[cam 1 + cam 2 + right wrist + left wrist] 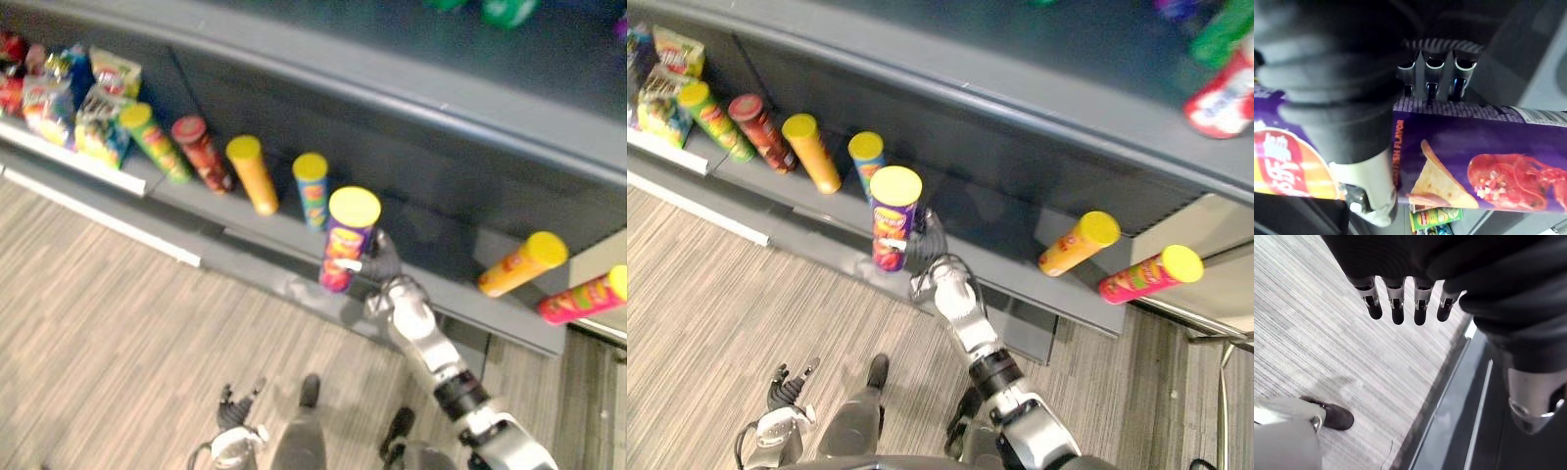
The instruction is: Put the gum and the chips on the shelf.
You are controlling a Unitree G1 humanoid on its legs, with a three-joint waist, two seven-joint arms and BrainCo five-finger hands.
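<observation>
Right hand (378,262): wrapped round a purple cardboard chips can with a yellow plastic lid (345,245); in the wrist view I see fingers (1430,90) behind the tube and the thumb across its front.
Chips: held upright at the front lip of the grey metal shelf (460,305). I cannot tell whether its base already rests on the shelf.
Gum: I cannot pick it out anywhere on or near the shelf.
Left hand (235,406): hangs low, well clear of the shelf, over the striped wood-look floor (98,323); fingers (1397,303) loose and straight, empty.
Shelf neighbours: a blue can with a yellow lid (313,191) just beside the purple one, then an orange can (252,174), a red can (201,152), a green can (155,142) and bright foil snack bags (73,108) towards the shelf's left end.
Shelf, right end: a second orange can (519,264) and a pink can (583,296), both upright.
Risk 1: I judge that letting go this near the lip could tip the tall tube off the shelf to the floor.
Risk 2: pushing deeper may knock the blue can into the row.
Risk 3: the thumb could drag the tube over on withdrawal.
</observation>
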